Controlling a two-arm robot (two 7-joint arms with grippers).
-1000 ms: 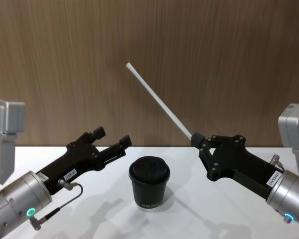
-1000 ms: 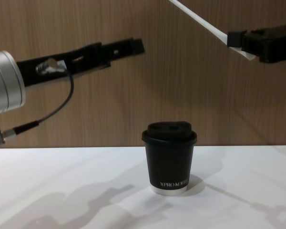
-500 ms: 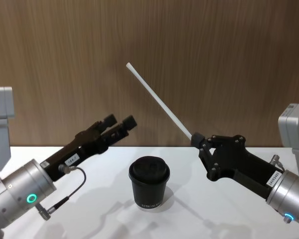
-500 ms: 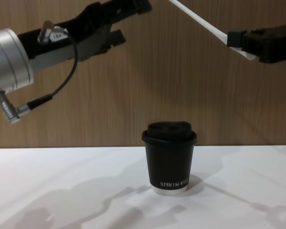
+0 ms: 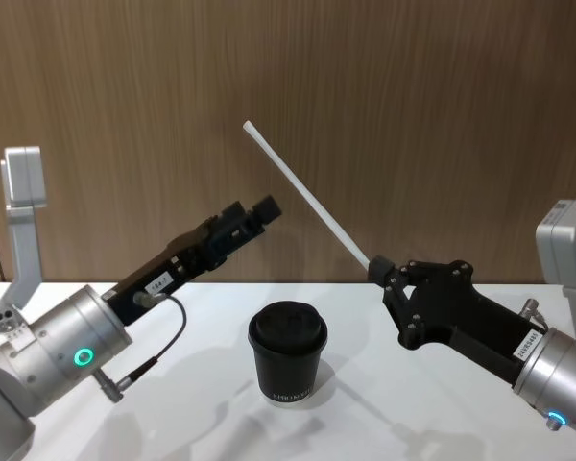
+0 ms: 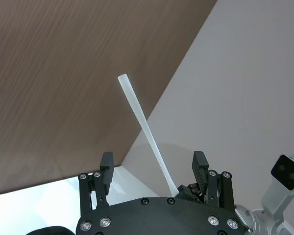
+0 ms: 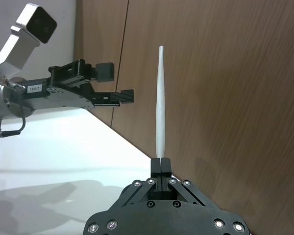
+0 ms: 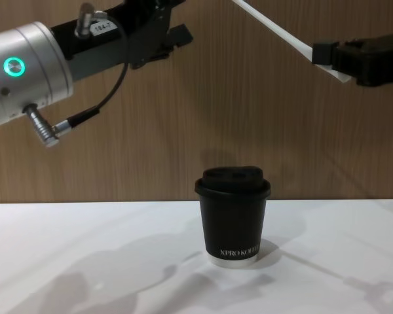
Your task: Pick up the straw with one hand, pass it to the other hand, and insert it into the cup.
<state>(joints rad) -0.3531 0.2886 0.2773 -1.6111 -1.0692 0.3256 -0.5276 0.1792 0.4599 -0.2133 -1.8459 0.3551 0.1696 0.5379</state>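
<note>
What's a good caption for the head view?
The right gripper holds the straw slanted, the open left gripper aimed at it, cup below.

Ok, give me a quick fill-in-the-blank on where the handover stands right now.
The right gripper holds the straw by its ____ end.
The left gripper is raised beside the straw, ____ and not touching it.
The cup stands upright on the table with its lid ____.
Missing words: lower; open; on.
</note>
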